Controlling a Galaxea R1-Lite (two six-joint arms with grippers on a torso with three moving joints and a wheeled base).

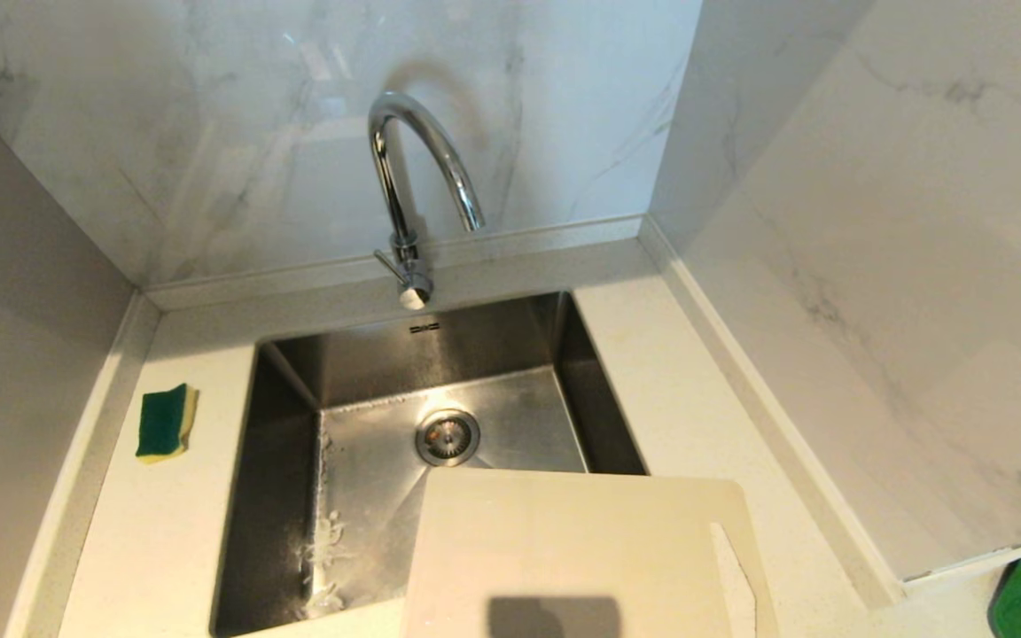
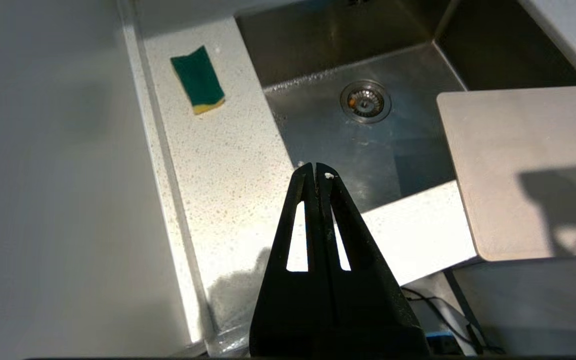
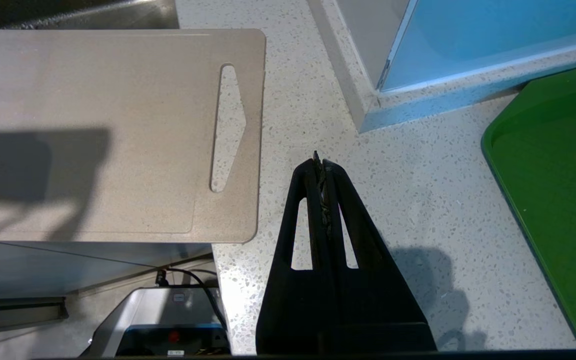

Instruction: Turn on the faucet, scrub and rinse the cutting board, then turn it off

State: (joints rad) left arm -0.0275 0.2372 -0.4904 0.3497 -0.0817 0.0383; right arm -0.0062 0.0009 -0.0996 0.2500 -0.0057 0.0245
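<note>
Faucet (image 1: 422,177) dry, board (image 1: 581,549) unscrubbed: opening step. Left gripper (image 2: 316,172) closed, empty; right gripper (image 3: 319,162) same. Next: push lever (image 1: 391,263).

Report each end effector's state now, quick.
Left end effector: shut, holding nothing, above the counter by the sink.
Right end effector: shut, holding nothing, above the counter beside the cutting board.

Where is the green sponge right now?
The sponge lies flat on the counter left of the sink in the head view, close to the left wall, with nothing touching it.
</note>
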